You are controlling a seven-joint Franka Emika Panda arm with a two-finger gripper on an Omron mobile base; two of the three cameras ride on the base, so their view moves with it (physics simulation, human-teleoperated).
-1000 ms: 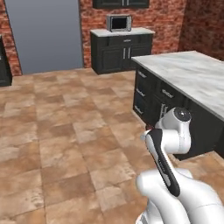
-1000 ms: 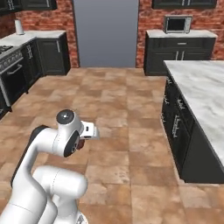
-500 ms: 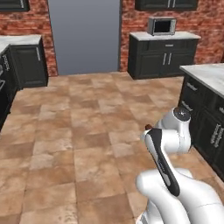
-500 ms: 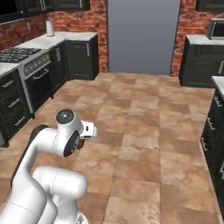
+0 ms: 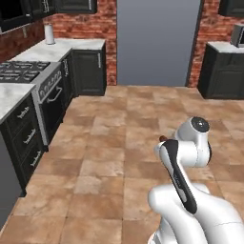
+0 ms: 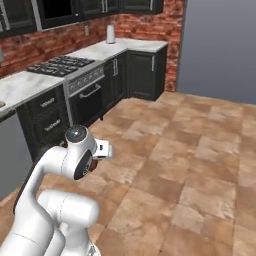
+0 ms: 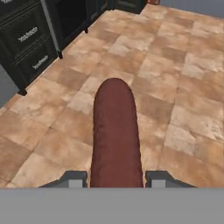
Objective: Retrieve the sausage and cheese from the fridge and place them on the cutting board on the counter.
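My gripper [image 7: 116, 177] is shut on the sausage [image 7: 116, 135], a dark red-brown rod that sticks out forward between the two fingers [image 7: 74, 178] over the tiled floor. In the left base view its tip [image 5: 163, 138] peeks out beside the folded white arm. A tall grey door [image 5: 157, 43] stands at the far wall, also seen in the right base view [image 6: 220, 50]. A marble counter [image 5: 71, 45] over black cabinets runs along the left brick wall [image 6: 30, 82]. The cheese and the cutting board are out of view.
A gas stove [image 5: 24, 71] with an oven below sits in the left counter run [image 6: 62, 65]. A white paper roll [image 5: 49, 34] stands in the counter's corner. Black drawers [image 7: 26, 43] lie left of the hand. Open tiled floor [image 5: 119, 143] stretches toward the grey door.
The whole scene has slid to the right in both base views, so the base has turned left; the island counter left the frame and the stove came in. The arm holds its pose.
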